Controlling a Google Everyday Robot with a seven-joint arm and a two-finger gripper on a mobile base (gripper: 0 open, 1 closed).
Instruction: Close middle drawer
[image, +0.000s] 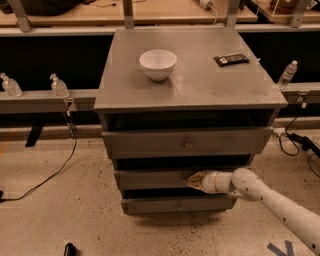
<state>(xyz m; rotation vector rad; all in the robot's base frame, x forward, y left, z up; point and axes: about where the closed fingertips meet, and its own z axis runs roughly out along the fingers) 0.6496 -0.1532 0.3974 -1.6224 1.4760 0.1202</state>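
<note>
The grey cabinet (190, 75) has three drawer fronts. The middle drawer (150, 179) is the grey front between the taller top one (150, 143) and the lowest one (150, 205). It stands a little out from the cabinet body, with a dark gap above it. My gripper (192, 180) comes in from the lower right on a white arm (270, 197). Its tip rests against the centre of the middle drawer's front and hides the knob.
A white bowl (158, 64) and a black flat packet (231, 59) lie on the cabinet top. Clear bottles (59, 86) stand on the rail at left, and one (287, 74) at right. Cables (45, 175) run over the floor on both sides.
</note>
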